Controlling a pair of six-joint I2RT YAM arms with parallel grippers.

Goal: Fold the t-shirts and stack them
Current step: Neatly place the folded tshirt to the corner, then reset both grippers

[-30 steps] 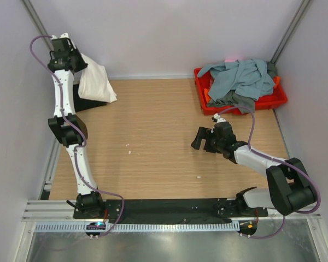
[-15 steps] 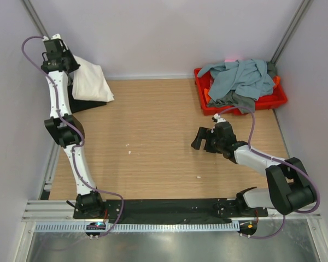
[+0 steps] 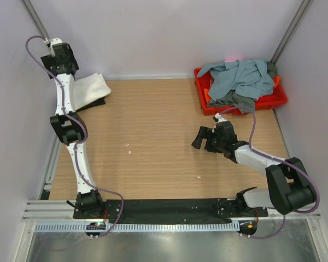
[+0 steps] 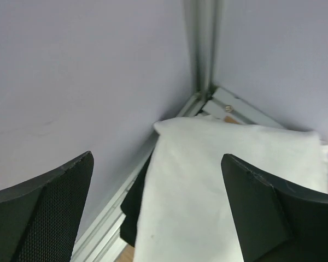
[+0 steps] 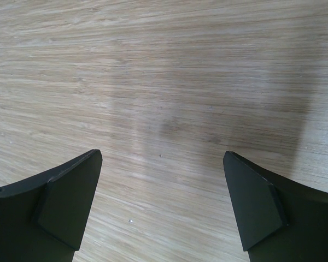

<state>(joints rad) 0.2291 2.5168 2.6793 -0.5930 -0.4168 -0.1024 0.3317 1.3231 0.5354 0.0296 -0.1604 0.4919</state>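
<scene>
The left arm stretches far along the left side, with its elbow about halfway up and its wrist high at the far left corner. The left gripper gapes wide, and its fingers have nothing between them. The right arm folds back at the elbow near its base, and its forearm runs low toward the middle. The right gripper points downward with its fingers spread wide, holding nothing.
</scene>
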